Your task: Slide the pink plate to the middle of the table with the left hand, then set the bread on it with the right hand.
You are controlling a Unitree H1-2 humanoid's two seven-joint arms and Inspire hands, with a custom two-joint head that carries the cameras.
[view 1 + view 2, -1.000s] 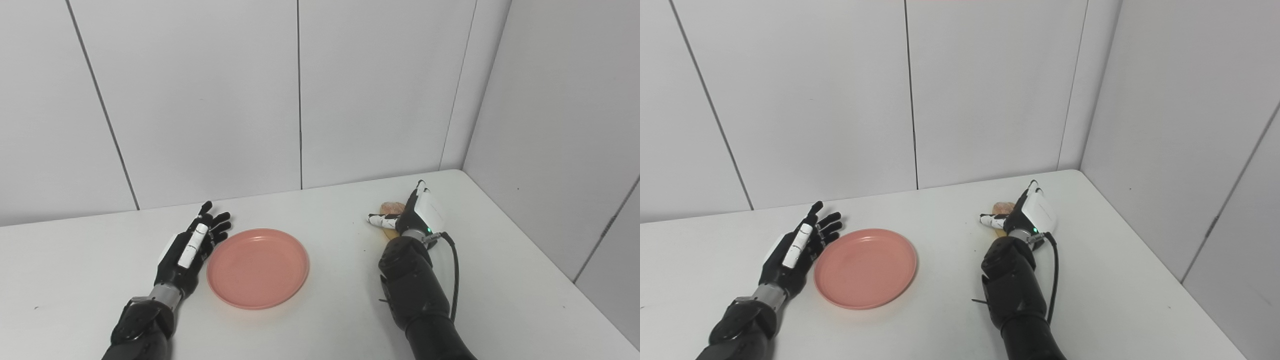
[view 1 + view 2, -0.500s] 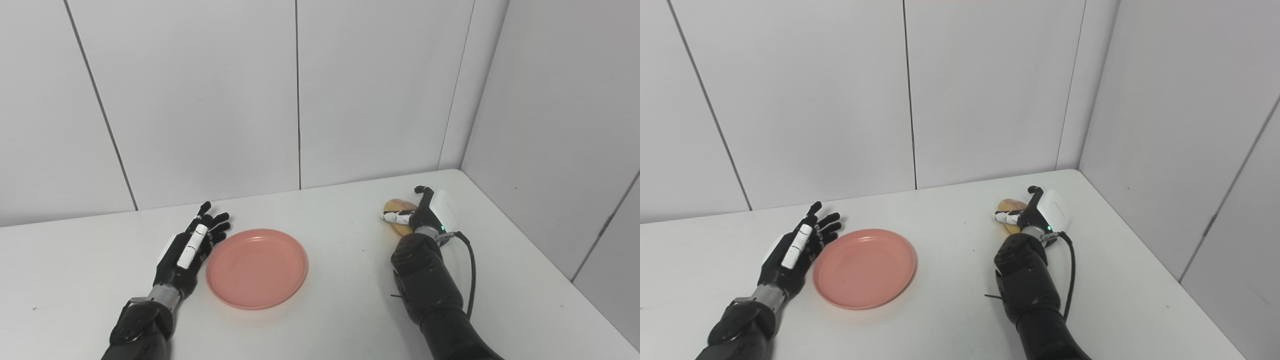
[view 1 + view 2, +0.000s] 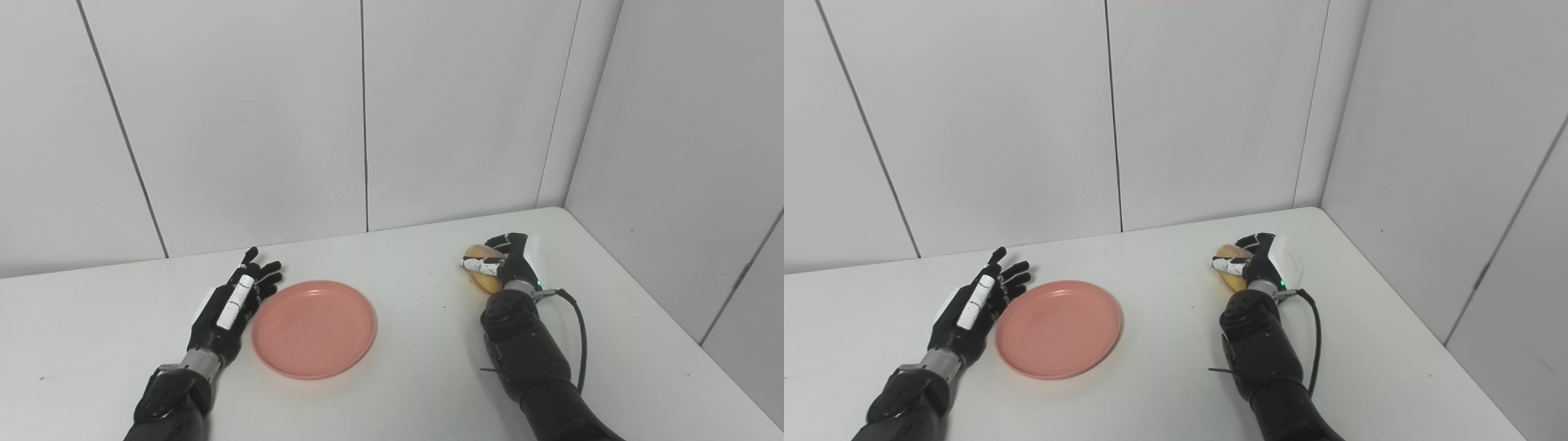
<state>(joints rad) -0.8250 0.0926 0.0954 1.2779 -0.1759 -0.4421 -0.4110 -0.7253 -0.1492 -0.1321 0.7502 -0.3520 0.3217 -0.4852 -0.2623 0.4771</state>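
The pink plate [image 3: 313,327] lies flat and empty on the white table, at about its middle. My left hand [image 3: 236,300] rests open on the table, fingers spread, right against the plate's left rim. The bread [image 3: 479,278], a tan oval roll, sits on the table at the right, towards the back. My right hand [image 3: 511,260] is curled around it: the fingers arch over its top and far side, and the thumb lies across its near side. Much of the bread is hidden under that hand. It still touches the table.
The white table [image 3: 398,380] is enclosed by grey wall panels [image 3: 465,110] at the back and on the right. A black cable [image 3: 579,343] loops from my right wrist along the forearm.
My right hand's fingers have curled down from upright over the bread and closed around it. The left hand and the plate have stayed where they were.
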